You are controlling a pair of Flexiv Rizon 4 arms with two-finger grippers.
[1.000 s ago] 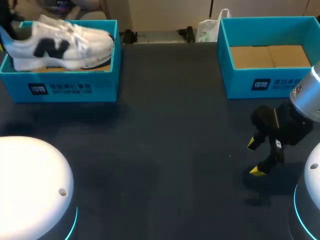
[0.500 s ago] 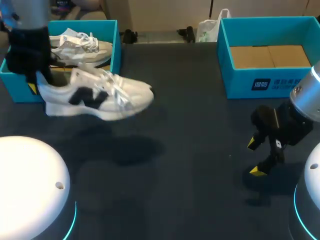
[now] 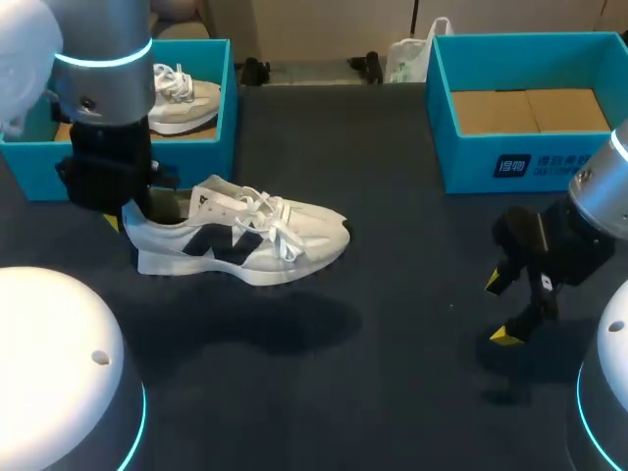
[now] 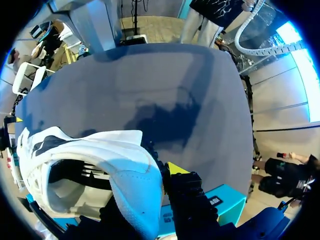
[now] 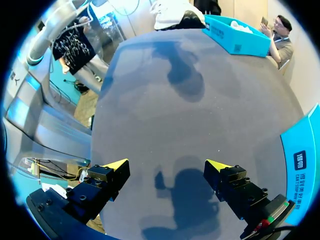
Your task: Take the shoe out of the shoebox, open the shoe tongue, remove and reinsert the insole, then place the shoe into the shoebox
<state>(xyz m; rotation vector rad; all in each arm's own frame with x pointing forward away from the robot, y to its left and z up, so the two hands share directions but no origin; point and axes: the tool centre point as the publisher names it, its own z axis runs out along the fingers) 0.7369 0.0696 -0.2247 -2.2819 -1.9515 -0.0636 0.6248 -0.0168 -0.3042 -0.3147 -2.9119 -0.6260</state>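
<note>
Currently: shoe (image 3: pixel 240 235), heel clamped in left gripper (image 3: pixel 132 208), long axis left-right, toe toward the open right gripper (image 3: pixel 502 309), well apart.

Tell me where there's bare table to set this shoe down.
Widest bare patch: the table middle, between the toe of the shoe and the right gripper. Also bare: the strip between the left shoebox and the right shoebox. Crowded: the left side, where the left gripper holds the shoe by the left shoebox.
</note>
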